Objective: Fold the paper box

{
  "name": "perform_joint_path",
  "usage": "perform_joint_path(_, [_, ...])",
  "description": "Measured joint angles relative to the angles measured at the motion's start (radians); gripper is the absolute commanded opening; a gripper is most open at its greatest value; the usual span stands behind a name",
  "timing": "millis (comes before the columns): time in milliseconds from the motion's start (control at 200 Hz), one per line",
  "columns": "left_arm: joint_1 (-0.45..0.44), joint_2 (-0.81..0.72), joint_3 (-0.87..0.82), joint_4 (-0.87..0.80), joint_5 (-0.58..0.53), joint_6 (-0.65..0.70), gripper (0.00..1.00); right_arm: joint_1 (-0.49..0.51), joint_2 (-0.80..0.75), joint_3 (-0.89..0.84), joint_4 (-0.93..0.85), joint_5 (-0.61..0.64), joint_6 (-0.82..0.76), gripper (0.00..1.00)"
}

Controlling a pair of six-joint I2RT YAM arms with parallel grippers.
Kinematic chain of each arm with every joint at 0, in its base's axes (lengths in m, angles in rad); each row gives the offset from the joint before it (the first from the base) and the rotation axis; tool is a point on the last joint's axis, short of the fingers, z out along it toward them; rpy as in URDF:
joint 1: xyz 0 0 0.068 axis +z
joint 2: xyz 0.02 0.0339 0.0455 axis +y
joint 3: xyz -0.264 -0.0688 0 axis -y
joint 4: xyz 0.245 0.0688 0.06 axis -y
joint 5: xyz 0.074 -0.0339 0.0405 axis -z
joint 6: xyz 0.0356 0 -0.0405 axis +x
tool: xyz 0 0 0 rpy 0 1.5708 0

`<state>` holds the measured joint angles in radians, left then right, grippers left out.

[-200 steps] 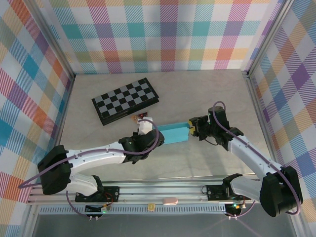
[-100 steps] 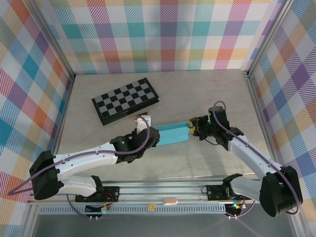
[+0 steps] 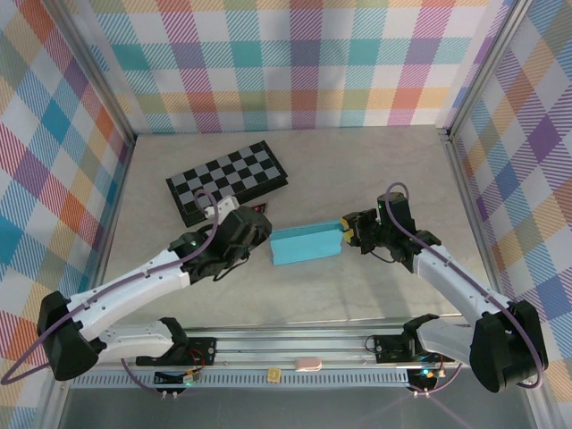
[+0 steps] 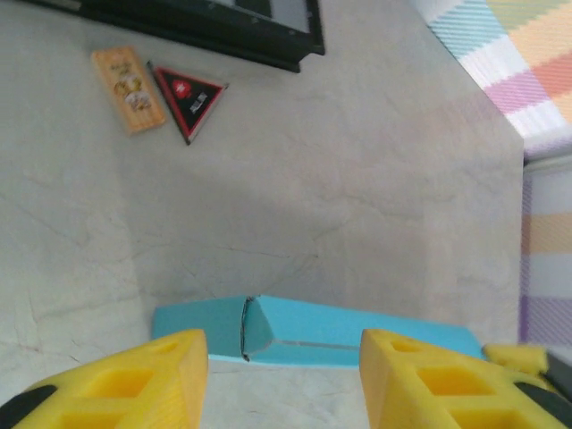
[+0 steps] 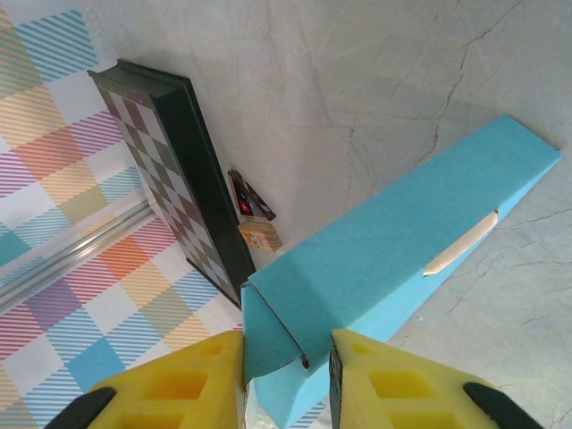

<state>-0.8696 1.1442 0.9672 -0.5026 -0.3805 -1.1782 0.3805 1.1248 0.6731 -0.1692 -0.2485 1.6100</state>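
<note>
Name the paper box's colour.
Teal-blue; the paper box shows it best in the right wrist view.

Checkered board (image 3: 227,182); near it triangle (image 4: 188,96), possibly orange card (image 4: 130,88).

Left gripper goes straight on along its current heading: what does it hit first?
Most likely the paper box. In the left wrist view it lies across the path just ahead of the left gripper, whose jaws stand open. Height is unclear, so the gripper might skim over the top instead.
</note>
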Motion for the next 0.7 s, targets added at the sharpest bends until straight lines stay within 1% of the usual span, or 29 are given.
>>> perform_joint_path(145, [0.061,0.020,-0.014,0.043,0.111,-0.085,0.43,0.000,0.000,0.000,0.000,0.000,-0.002,0.28])
perform_joint_path(250, [0.083,0.040,-0.039,0.099,0.175,-0.119,0.41,0.000,0.000,0.000,0.000,0.000,-0.002,0.28])
perform_joint_path(365, [0.092,0.079,-0.042,0.132,0.231,-0.136,0.37,0.000,0.000,0.000,-0.001,0.000,-0.002,0.28])
perform_joint_path(465, [0.093,0.091,-0.042,0.122,0.256,-0.139,0.36,0.000,0.000,0.000,-0.001,0.000,-0.002,0.28])
perform_joint_path(700, [0.093,0.087,-0.072,0.117,0.268,-0.147,0.34,0.000,0.000,0.000,-0.001,0.000,-0.002,0.27])
